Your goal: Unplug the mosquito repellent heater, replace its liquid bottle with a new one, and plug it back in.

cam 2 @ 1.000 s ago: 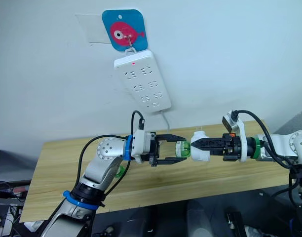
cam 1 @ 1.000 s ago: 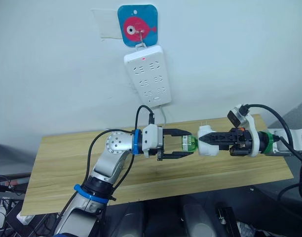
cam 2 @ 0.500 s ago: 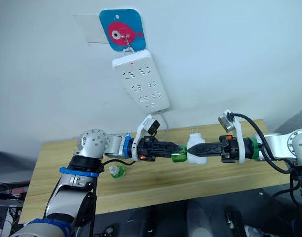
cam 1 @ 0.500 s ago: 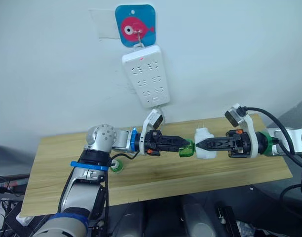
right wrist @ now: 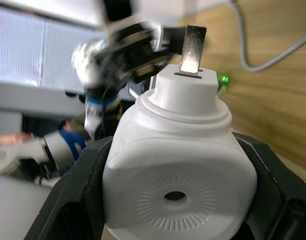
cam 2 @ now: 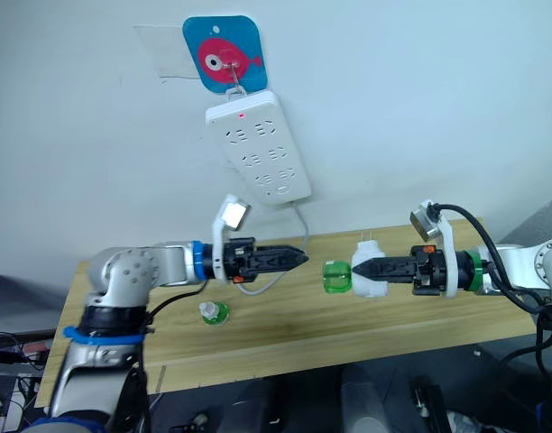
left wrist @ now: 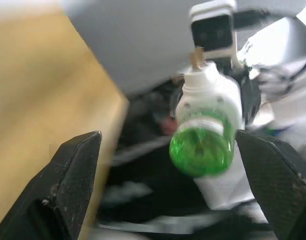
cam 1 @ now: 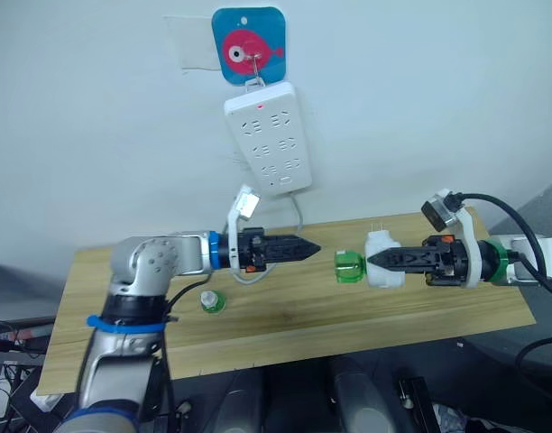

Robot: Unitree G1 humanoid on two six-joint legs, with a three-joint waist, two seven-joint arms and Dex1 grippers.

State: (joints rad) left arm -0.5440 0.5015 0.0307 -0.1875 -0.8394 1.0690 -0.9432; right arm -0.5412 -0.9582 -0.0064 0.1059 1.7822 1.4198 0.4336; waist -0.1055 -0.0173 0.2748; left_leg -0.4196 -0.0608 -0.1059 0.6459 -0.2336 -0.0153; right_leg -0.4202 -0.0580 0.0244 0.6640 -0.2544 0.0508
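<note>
Right gripper [cam 1: 373, 261] is holding the mosquito repellent heater [cam 1: 382, 260] above the worktop [cam 1: 285, 316], fingers clamped on it, green bottle [cam 1: 349, 267] attached. Left gripper [cam 1: 314, 248] is hovering nearby, fingers apart.

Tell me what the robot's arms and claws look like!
Both arms are silvery-grey with round joints and black cables. The left arm wears blue rings, the right arm a green one. Each gripper, left gripper and right gripper, has two pointed black fingers and a small white camera box.
</note>
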